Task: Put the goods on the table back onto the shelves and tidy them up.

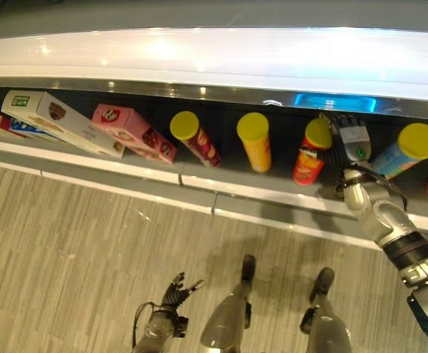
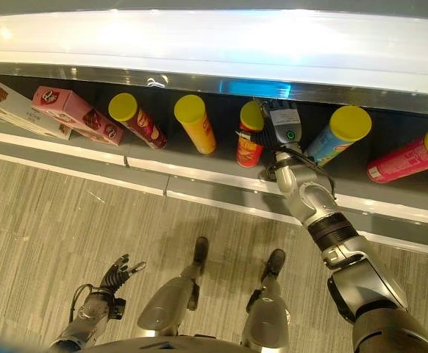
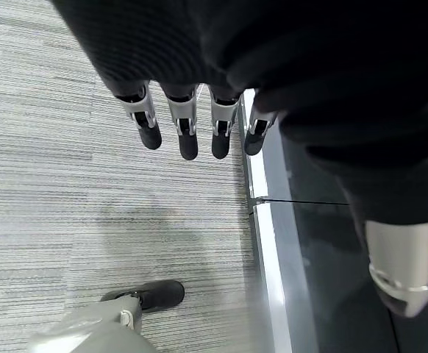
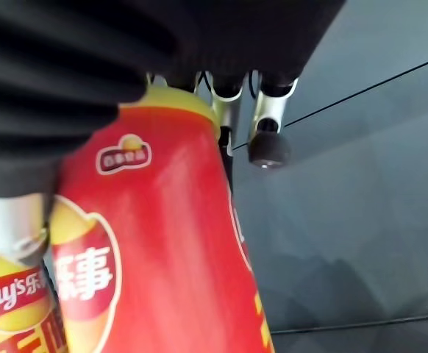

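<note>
The red can (image 1: pixel 307 163) — upper right of centre on the shelf (image 1: pixel 221 193) — was clasped by the curled right hand (image 1: pixel 351 141) beside it; the left hand (image 1: pixel 174 290) hung relaxed

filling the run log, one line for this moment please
right hand: shut on red can, on shelf | left hand: open, low over floor

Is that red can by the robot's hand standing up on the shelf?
Yes, roughly upright with a slight lean: the red can stands on the shelf with its yellow lid topmost, and the right hand is curled round it.
</note>
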